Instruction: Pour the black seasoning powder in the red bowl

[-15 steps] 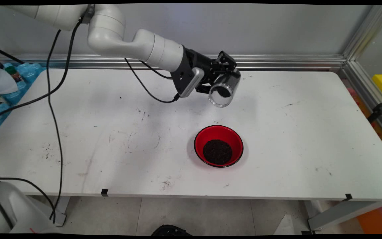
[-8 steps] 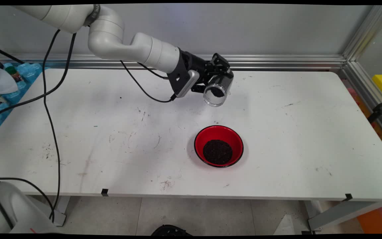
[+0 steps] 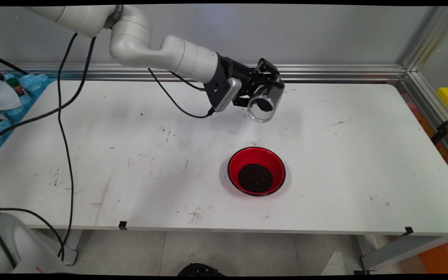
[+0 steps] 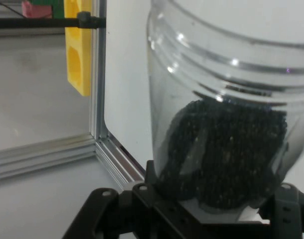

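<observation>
My gripper (image 3: 265, 87) is shut on a clear plastic jar (image 3: 265, 102) and holds it tilted above the table, mouth towards the near side and down. Dark grains lie in the jar's bottom. In the hand view the jar (image 4: 219, 114) fills the middle, with the dark grains (image 4: 224, 154) heaped against its base between the black linkage. A red bowl (image 3: 256, 171) with a black rim stands on the table nearer the front, below the jar's mouth in the picture, and holds a round heap of the same dark grains (image 3: 255, 177).
The white table (image 3: 130, 155) is scuffed and marked. An aluminium rail (image 3: 325, 72) runs along its far edge and right side. Black cables (image 3: 62, 128) hang from the arm at the left. Bottles and blue packets (image 3: 10, 93) lie off the left end; a yellow block (image 4: 77, 47) stands beyond the rail.
The gripper with the jar drifted left and slightly down, then came back right to about where it was a second ago. The bowl has not moved.
</observation>
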`<state>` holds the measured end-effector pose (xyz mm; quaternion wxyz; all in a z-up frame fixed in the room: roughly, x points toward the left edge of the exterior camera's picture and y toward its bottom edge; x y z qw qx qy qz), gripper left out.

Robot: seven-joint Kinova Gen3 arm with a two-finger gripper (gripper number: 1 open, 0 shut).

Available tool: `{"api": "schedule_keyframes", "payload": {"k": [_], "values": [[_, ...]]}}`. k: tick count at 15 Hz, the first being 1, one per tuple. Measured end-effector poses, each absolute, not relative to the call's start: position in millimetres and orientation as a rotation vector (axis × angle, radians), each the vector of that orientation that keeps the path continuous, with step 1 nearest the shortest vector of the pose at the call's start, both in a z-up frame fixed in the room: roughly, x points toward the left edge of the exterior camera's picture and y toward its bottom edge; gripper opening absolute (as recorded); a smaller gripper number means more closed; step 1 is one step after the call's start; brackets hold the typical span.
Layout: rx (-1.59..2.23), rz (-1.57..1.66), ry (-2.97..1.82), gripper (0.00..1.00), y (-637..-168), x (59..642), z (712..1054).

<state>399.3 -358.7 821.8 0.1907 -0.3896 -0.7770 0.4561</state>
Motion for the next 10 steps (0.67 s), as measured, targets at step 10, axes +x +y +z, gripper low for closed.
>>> {"api": "schedule_keyframes", "payload": {"k": [10], "values": [[-1.159,1.286,-2.117,0.00,-357.6,387.6,814.2]]}}
